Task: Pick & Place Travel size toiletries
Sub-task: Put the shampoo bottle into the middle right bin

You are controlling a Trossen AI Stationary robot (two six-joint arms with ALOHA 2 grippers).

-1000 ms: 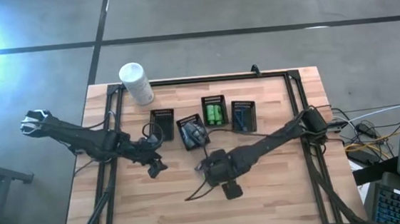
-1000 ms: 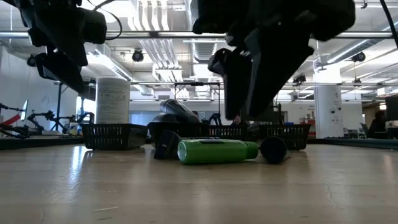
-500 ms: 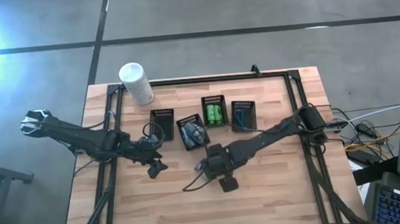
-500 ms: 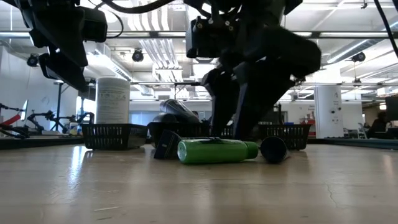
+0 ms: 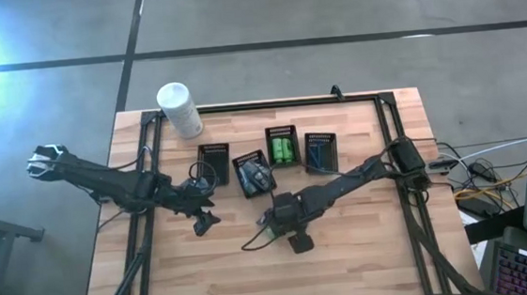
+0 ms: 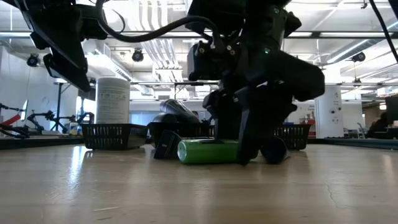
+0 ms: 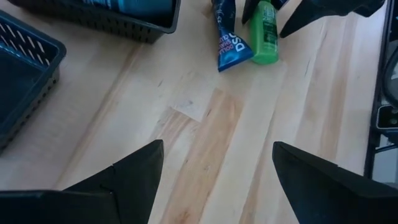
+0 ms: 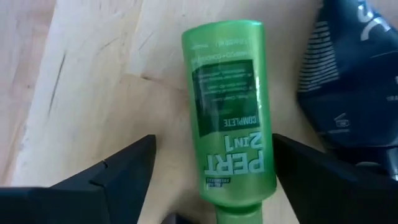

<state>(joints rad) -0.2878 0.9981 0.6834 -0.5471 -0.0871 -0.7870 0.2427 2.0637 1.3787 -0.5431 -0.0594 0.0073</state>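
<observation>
A bright green small bottle [image 8: 230, 106] lies on its side on the wood table, next to a dark flat tube [image 8: 354, 74]. My right gripper [image 8: 214, 149] is open and low over the bottle, one finger on either side of it, as the low view [image 6: 239, 146] also shows. The bottle's cap end is hidden under the gripper. My left gripper [image 5: 203, 223] hovers open to the table's left of the bottle [image 7: 266, 31] and the tube [image 7: 229, 43]. More toiletries sit in the baskets: green bottles [image 5: 283, 150], grey bottles [image 5: 254, 175].
Several small black slatted baskets [image 5: 213, 158] stand in a row across the table's middle. A large white canister [image 5: 179, 110] stands at the far left corner. A dark frame [image 5: 288, 102] runs around the table. Bare wood lies along the near edge.
My right gripper has come down and moved a little toward the table's left, from above the green bottle until its open fingers stand on either side of it. The bottle and the tube have stayed where they were.
</observation>
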